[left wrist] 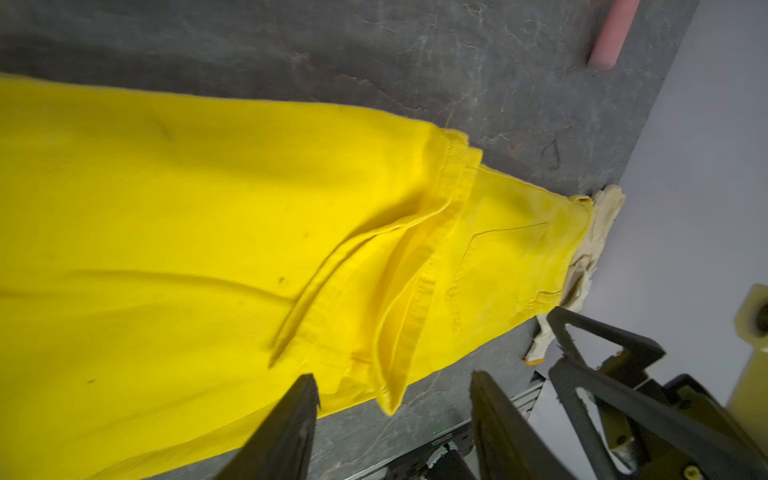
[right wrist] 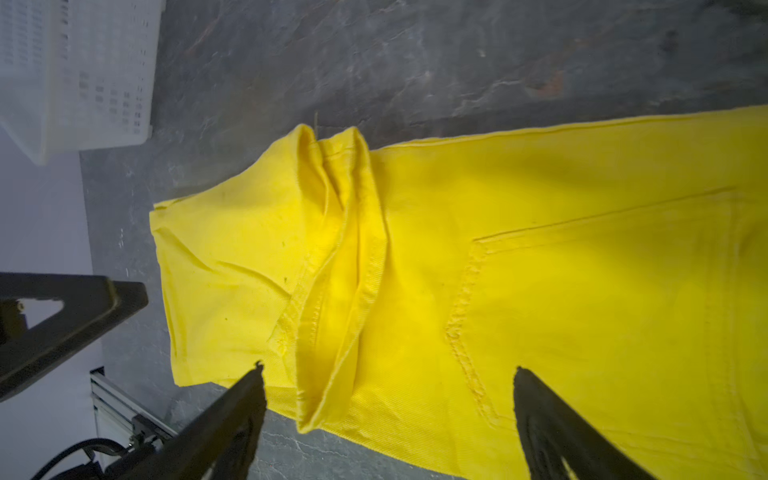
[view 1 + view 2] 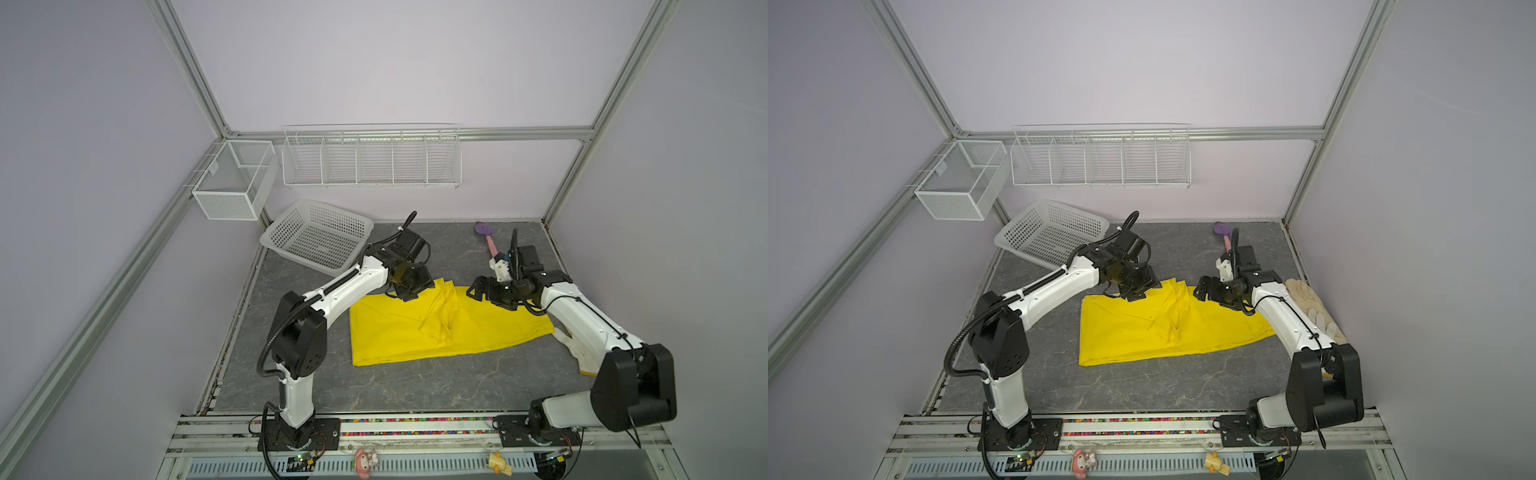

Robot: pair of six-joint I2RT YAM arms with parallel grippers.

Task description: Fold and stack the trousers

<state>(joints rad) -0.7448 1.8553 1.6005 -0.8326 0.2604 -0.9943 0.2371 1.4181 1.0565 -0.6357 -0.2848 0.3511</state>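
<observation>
well, on the table [image 3: 415, 386] the trousers [image 3: 399, 332] lie flat, long axis left to right, hems folded to the middle. my left gripper [image 3: 406, 296] and right gripper [image 3: 474, 291] hover at the far edge, flanking the hems, both parted and empty.

A white perforated basket [image 3: 318, 237] sat at the grey desk's [image 3: 374, 382] upper left. Above hung a wire rack [image 3: 372, 160] and mesh box [image 3: 235, 178]. A purple-headed tool [image 3: 484, 230] lay upper right, cream gloves [image 3: 1308, 307] at right.

No legible text, label, brand, number or sign anywhere.
</observation>
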